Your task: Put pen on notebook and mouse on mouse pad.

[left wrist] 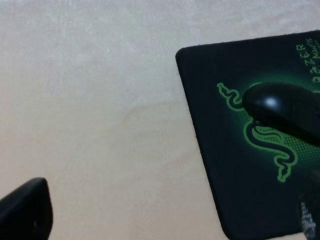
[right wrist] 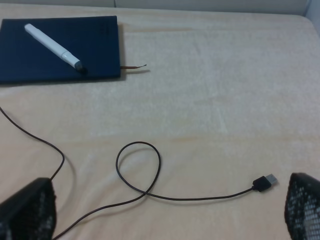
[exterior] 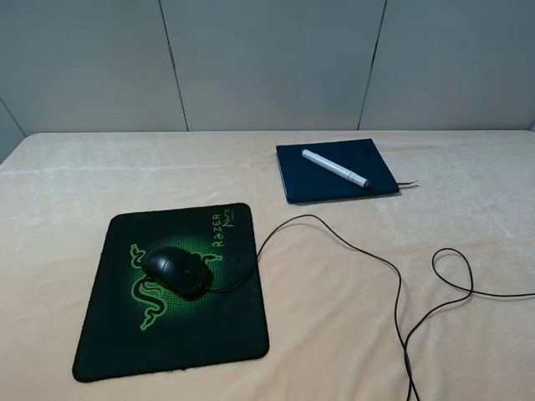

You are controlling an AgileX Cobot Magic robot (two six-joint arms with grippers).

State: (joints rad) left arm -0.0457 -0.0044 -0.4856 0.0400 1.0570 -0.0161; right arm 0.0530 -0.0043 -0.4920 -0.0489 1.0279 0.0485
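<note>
- Slim white-silver stick pen with a darker grey tip (exterior: 334, 168): lies flat on the cover of the thin, plain dark navy-blue notebook (exterior: 334, 190), long axis diagonal across it, grey tip toward the ribbon-marker corner. Judged placed.
- Glossy black oval computer mouse (exterior: 175, 271): sits on the large black cloth mouse pad with the green snake logo and "Razer" lettering (exterior: 109, 351), over the logo, well inside the edges. Judged placed.
- Long thin black cable (exterior: 393, 276): trails from the mouse across the peach cloth-covered table (exterior: 67, 175), loops once and ends in a loose USB plug (right wrist: 265, 181).
- Left gripper (left wrist: 170, 225): only two dark fingertips show at the frame's edges, set wide apart and holding nothing; the mouse and pad lie ahead of it, off to one side.
- Right gripper (right wrist: 170, 215): fingers likewise spread and empty; the notebook and pen lie well ahead, the cable loop between.
- Deciding relation: neither arm shows in the high view, and each gripper stands apart from the item on its own side. Both goals appear met, so no further grasp seems called for.
</note>
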